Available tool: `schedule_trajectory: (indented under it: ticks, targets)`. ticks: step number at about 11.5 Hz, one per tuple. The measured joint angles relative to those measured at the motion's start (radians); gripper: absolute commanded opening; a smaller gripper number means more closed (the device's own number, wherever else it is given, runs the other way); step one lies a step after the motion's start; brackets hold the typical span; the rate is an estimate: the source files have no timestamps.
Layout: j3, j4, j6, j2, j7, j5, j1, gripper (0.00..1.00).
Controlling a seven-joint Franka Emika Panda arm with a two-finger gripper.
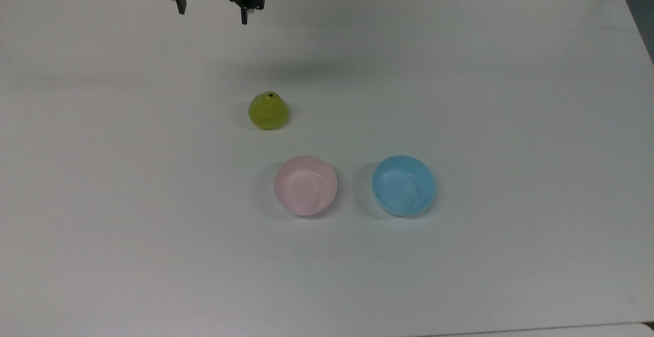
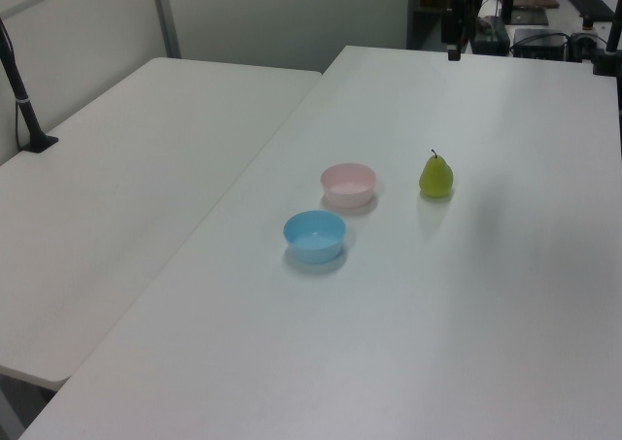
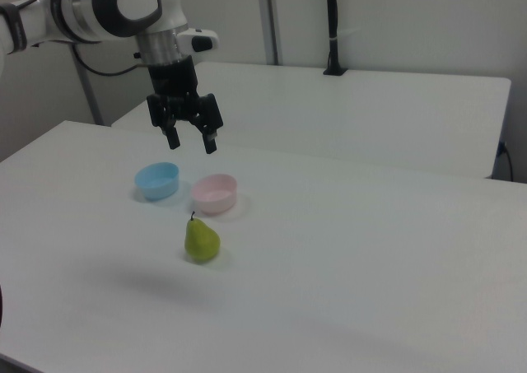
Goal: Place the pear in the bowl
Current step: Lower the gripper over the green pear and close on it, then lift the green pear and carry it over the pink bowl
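Note:
The yellow-green pear (image 1: 269,111) stands upright on the white table, also seen at pear (image 2: 436,176) and pear (image 3: 202,240). The pale pink bowl (image 1: 305,185) sits empty just below and right of it in the top view; it shows too as the bowl (image 2: 349,185) and bowl (image 3: 216,193). My gripper (image 1: 212,16) hangs open high above the table near the top view's upper edge, well away from the pear; in the right view the gripper (image 3: 191,142) floats above the bowls with nothing between its fingers.
A light blue bowl (image 1: 403,185) sits empty beside the pink one, on the top view's right. A second white table (image 2: 117,158) adjoins on the left view's left, with a black post (image 2: 24,95) clamped to it. The table's edge (image 1: 511,327) runs close below.

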Motion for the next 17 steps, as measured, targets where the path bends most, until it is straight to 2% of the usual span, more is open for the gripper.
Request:
schedule_trajectory:
  ticks: [1, 3, 8, 13, 17]
  targets:
    - [0.004, -0.001, -0.007, 0.007, 0.000, -0.021, 0.003, 1.00]
    - [0.009, -0.003, -0.009, 0.011, 0.000, 0.041, 0.010, 1.00]
    - [0.019, -0.003, 0.000, 0.046, -0.001, 0.072, 0.047, 1.00]
    - [0.019, -0.074, 0.168, 0.198, -0.072, 0.070, 0.062, 1.00]
    - [0.019, -0.094, 0.222, 0.306, -0.075, 0.036, 0.096, 1.00]
